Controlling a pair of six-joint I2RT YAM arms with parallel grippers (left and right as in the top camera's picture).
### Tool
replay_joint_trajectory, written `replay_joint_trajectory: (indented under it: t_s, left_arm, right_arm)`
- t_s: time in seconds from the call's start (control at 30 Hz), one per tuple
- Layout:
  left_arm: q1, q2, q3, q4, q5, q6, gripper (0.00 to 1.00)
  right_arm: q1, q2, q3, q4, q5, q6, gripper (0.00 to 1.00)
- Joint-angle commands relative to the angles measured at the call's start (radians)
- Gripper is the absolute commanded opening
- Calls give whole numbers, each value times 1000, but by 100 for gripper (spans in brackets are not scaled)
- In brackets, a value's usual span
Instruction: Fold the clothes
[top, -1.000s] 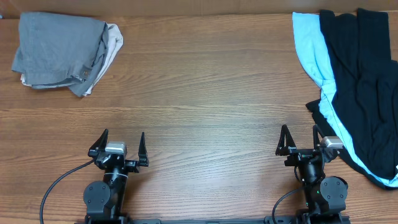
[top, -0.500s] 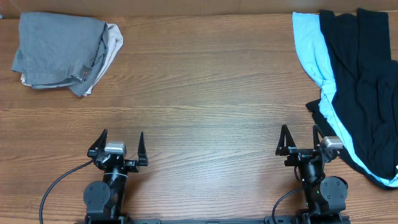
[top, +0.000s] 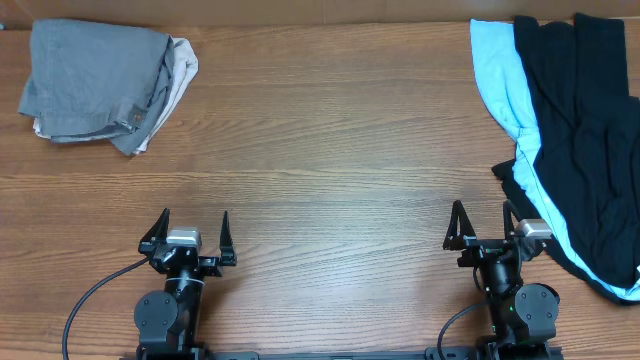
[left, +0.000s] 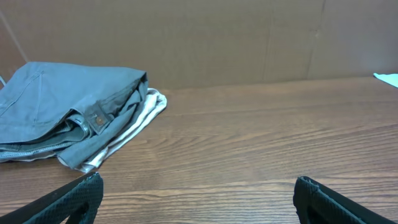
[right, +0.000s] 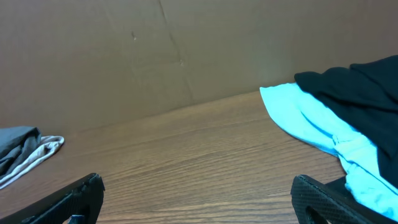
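Note:
A pile of black clothes (top: 590, 130) lies over a light blue garment (top: 500, 75) at the table's right edge; both also show in the right wrist view, black (right: 360, 81) over blue (right: 311, 121). A folded grey garment (top: 90, 80) on a beige one (top: 183, 70) sits at the far left, and shows in the left wrist view (left: 62, 112). My left gripper (top: 190, 232) (left: 199, 193) is open and empty near the front edge. My right gripper (top: 483, 222) (right: 199, 193) is open and empty, just left of the black pile's near end.
The wooden table (top: 320, 150) has a brown cardboard wall (left: 249, 37) behind its far edge. Both arm bases stand at the front edge, with a black cable (top: 95, 300) trailing from the left one.
The left gripper's fingers have shifted slightly to the left. Nothing else has moved.

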Motion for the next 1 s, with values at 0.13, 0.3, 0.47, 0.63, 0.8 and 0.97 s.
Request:
replay_joint_trajectory:
  t_s: [0.13, 0.3, 0.47, 0.63, 0.8, 0.97]
  left_arm:
    - [-6, -11, -3, -3, -14, 19, 100]
    - [-6, -11, -3, 1, -12, 20, 100]
    - [-6, -11, -3, 10, 27, 19, 100]
    - [-6, -10, 21, 46, 95, 19, 100]
    - [-6, 19, 101, 39, 95, 19, 100]
    - [-6, 151, 219, 3, 106, 19, 100]
  right_arm:
    - [-6, -12, -10, 8, 6, -1, 100]
    - [-6, -12, -10, 22, 2, 3, 100]
    - [-6, -12, -10, 64, -30, 3, 100]
    - [-6, -12, 11, 61, -95, 3, 100]
    - [-6, -12, 54, 51, -123, 3, 100]
    - [-6, -11, 125, -10, -131, 2, 100]
